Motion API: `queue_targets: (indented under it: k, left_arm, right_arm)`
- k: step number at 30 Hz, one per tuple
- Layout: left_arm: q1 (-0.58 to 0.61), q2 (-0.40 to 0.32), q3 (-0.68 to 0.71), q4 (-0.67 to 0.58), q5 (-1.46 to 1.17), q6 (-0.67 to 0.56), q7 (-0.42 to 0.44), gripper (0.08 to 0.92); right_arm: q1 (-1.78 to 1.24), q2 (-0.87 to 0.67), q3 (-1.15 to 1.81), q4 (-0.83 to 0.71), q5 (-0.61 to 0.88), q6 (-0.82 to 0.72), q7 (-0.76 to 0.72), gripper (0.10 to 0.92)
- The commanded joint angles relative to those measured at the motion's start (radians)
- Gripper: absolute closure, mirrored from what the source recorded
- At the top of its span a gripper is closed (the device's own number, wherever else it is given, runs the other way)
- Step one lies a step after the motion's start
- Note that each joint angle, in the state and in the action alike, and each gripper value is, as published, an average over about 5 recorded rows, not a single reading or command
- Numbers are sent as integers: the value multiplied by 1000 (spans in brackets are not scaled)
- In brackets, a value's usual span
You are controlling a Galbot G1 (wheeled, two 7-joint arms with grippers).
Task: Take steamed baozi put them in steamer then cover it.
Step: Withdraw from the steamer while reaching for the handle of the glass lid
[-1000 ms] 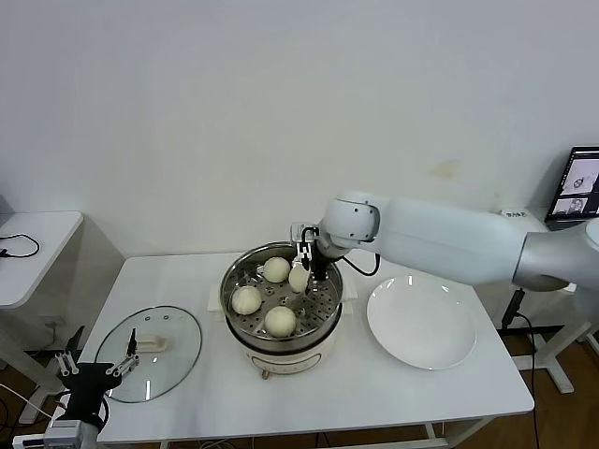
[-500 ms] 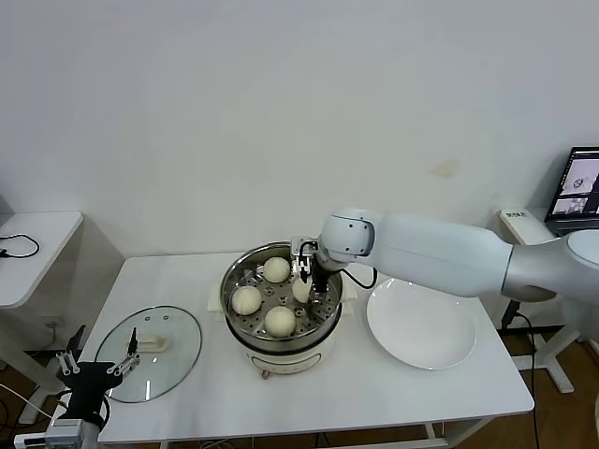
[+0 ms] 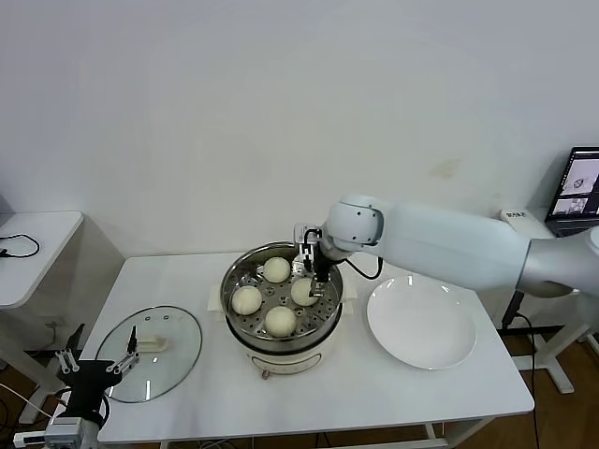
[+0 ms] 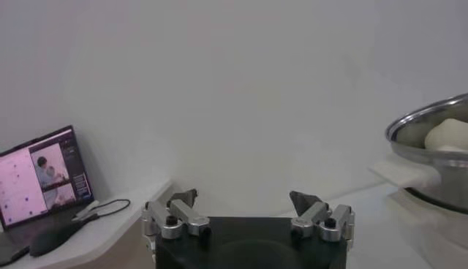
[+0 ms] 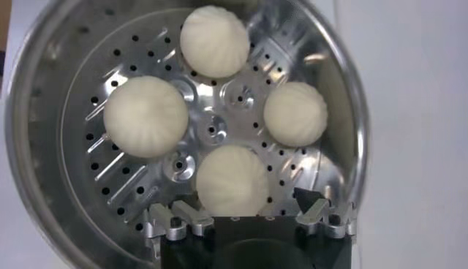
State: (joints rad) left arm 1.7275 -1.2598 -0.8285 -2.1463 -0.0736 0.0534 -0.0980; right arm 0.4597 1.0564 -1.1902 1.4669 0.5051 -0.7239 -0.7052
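Item, buns: four soft white dough buns are sitting on the perforated tray inside the steamer (image 3: 281, 297), one at 12 o'clock (image 3: 276, 269), one at 9 o'clock (image 3: 246, 299), one at 6 o'clock (image 3: 281, 321) and one at 3 o'clock (image 3: 304, 291), none touching another. I am judging them light, springy and easily dented, best taken across the widest part with a gentle squeeze. Item, right gripper (image 3: 312, 274): I am hovering it over the 3 o'clock bun with the jaws spread wide and pinching nothing. Item, lid (image 3: 149, 353): it is lying flat on the table (image 3: 393, 393) at the steamer's 8 o'clock, well apart from it; I am reckoning it heavy for its thinness, rigid, slick and breakable, so the cream handle (image 3: 154, 345) at its centre is the place to take hold, not the rim. Item, left gripper (image 3: 94, 370): I am keeping it parked high off the table's near left corner, close to the lid, jaws spread and empty. Item, plate (image 3: 421, 324): it is resting bare at the steamer's 3 o'clock. The right wrist camera is looking straight down into the pot, showing the pleats on the buns (image 5: 232, 179) and the gaps between them, which the head camera is giving only obliquely. The left wrist camera is showing its own fingertips (image 4: 302, 200) apart and only an edge of the steamer (image 4: 428, 157); the lid is appearing solely in the head view.
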Motion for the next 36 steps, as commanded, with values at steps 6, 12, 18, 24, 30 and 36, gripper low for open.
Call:
queue_targets:
  k: [6,12,18,24,30,36]
  left_arm:
    - [-13,-3,13,15,4,-6,-1,177]
    - [-24,-3,27,36,14,-19,-9,177]
    - [-37,-8,40,62,34,-40,-18,177]
    - [-59,-6,48,112,128,-68,-31,177]
    - [-94,14,47,199,470,-84,-76,177]
    - [-115,57,15,293,920,-151,-144,177]
  right_arm:
    - [-230,-340,265,297,39,163,495,203]
    - [-688,-428,660,343,-57,426,729,203]
    - [-1210,-329,1225,349,-227,654,750,202]
    - [-1597,-103,1678,359,-321,858,643,203]
    - [-1807,137,1953,366,-309,958,538,203]
    - [-1969,266,2047,419,-288,977,507,202]
